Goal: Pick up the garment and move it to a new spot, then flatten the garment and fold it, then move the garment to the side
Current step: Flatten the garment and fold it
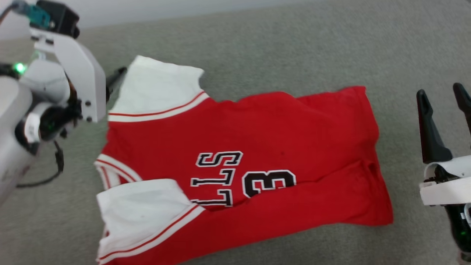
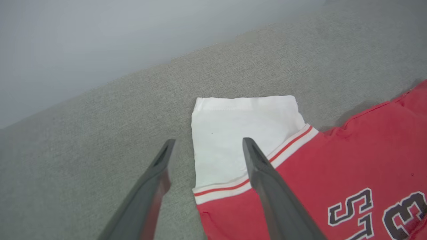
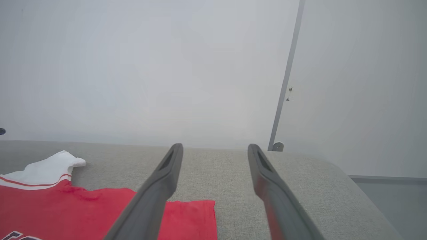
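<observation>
Red soft garment point(image 1: 257, 140) lies creased on grey woven surface point(image 1: 294, 48); left pincer point(image 2: 208, 140) and right pincer point(image 3: 215, 145) gape, empty.

A fold across the garment point(image 1: 257, 125) covers part of its lettering point(image 1: 220, 173) — the word cannot be read whole. The bottom edge cuts the near sleeve point(image 1: 140, 221). The left pincer point(image 1: 117, 74) hides behind its bracket point(image 1: 79, 77) — one dark tip shows. The right edge clips the right pincer point(image 1: 439, 89).
</observation>
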Motion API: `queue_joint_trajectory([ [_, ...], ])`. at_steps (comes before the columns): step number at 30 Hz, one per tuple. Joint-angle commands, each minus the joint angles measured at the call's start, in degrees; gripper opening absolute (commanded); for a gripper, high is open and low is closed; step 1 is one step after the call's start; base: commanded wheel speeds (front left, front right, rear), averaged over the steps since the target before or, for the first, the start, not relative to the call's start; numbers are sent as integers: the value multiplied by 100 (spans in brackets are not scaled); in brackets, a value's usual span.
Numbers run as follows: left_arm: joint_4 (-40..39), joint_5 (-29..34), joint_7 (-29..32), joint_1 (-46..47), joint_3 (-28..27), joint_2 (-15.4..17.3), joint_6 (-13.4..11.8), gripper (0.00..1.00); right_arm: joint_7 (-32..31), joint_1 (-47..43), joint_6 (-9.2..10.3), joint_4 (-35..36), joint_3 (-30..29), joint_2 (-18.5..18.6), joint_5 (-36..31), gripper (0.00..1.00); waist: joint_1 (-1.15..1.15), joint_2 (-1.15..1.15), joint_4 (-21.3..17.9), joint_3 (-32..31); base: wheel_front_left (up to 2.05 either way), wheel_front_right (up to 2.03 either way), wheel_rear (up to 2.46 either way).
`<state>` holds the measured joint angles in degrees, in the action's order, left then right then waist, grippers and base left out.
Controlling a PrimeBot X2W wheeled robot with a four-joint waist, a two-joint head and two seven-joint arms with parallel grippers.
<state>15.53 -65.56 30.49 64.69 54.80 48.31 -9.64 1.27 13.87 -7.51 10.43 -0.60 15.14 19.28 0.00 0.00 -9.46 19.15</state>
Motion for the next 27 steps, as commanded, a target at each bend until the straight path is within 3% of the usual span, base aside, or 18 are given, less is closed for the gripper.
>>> queue_joint_trajectory([
  [1, 189, 70, -4, 147, 12, -56, 79, 100, 270, 120, 4, -49, -5, -110, -97, 100, 0, 0, -332, 327, 0, 0, 0],
  [6, 869, 237, 291, 564, 158, -207, 374, 100, 773, 145, 4, -294, 63, -348, -163, 100, 0, 0, -615, 583, 0, 0, 0],
  [12, 1664, 306, 750, 1019, 287, -428, 598, 100, 961, 202, 4, -524, 212, -491, -172, 100, 0, 0, -879, 877, 0, 0, 0],
  [21, 2821, 376, 1311, 1216, 541, -722, 584, 100, 1059, 331, 4, -676, 342, -516, -186, 100, 0, 0, -1040, 1083, 0, 0, 0],
  [22, 2923, 399, 1396, 1198, 597, -750, 598, 93, 1059, 353, 4, -664, 361, -501, -161, 100, 0, 0, -1041, 1088, 0, 0, 0],
  [23, 3050, 379, 1470, 1174, 615, -782, 580, 63, 1035, 368, 5, -650, 393, -485, -116, 100, 0, 0, -1038, 1090, 0, 0, 0],
  [24, 3157, 307, 1630, 1110, 631, -818, 575, 0, 984, 380, 5, -652, 424, -448, -78, 100, 0, 0, -1032, 1086, 0, 0, 0],
  [27, 3283, 240, 1952, 1041, 708, -886, 678, 0, 707, 475, 5, -603, 531, -340, 112, 100, 0, 0, -983, 1071, 0, 0, 0],
])
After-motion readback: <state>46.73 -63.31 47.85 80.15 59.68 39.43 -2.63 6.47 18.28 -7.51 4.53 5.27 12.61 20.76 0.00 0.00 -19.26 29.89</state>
